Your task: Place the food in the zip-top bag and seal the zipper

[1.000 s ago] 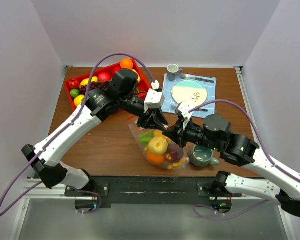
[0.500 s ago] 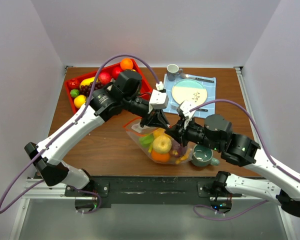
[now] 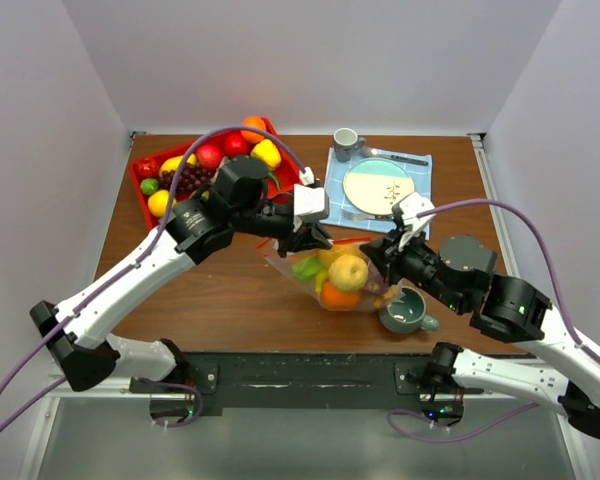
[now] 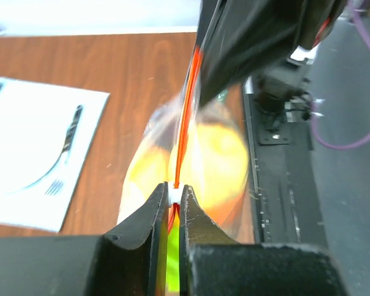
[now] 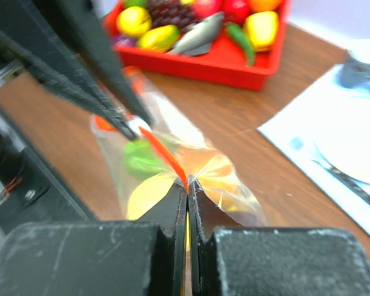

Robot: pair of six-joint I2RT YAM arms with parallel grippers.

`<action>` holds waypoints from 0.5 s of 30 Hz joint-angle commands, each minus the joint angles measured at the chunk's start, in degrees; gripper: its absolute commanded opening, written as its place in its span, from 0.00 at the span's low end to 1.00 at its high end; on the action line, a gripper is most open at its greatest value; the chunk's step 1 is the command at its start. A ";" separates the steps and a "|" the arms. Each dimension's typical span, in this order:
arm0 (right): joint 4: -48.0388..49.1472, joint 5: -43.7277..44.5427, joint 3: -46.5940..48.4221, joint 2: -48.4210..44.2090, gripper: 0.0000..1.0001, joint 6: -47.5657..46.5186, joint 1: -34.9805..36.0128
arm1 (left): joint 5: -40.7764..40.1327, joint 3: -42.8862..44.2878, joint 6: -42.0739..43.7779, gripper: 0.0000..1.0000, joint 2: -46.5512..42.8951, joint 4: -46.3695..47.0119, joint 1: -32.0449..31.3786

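Jaws on both arms are clenched on the zipper (image 4: 184, 111): left at the white slider (image 4: 174, 194), right at the strip's other end. Between them, over the counter (image 3: 220, 290), the zip-top bag (image 3: 332, 280) holds food (image 3: 348, 270). Sealing appears underway, and more fruit lies in the red tray (image 3: 138, 190).

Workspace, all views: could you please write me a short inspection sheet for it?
Surface: brown wooden table, no spills seen.
Job's things: zip-top bag holds several food pieces; more lie in the red tray; zipper stretched taut.
Clutter: green mug, plate on blue placemat, small cup, fork.
End effectors: left end effector shut on the zipper at its white slider; right end effector shut on the zipper's other end.
Cables: purple cables arch over both arms.
Surroundings: plain white walls.
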 commanded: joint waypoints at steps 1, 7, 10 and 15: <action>1.42 15.95 5.71 -2.47 0.00 0.95 -0.20 | -12.15 -4.67 -3.98 0.00 -4.70 0.84 1.85; 2.38 25.72 6.68 -2.20 0.00 -0.19 -0.20 | -20.33 -14.26 -9.87 0.00 -10.06 6.38 7.45; 3.70 27.75 6.59 -1.94 0.00 -1.06 -0.20 | -20.87 -17.86 -12.86 0.00 -12.17 7.61 12.04; 4.32 30.04 6.15 -1.32 0.00 -1.51 -0.20 | -28.14 -20.06 -14.71 0.00 -14.81 8.32 14.24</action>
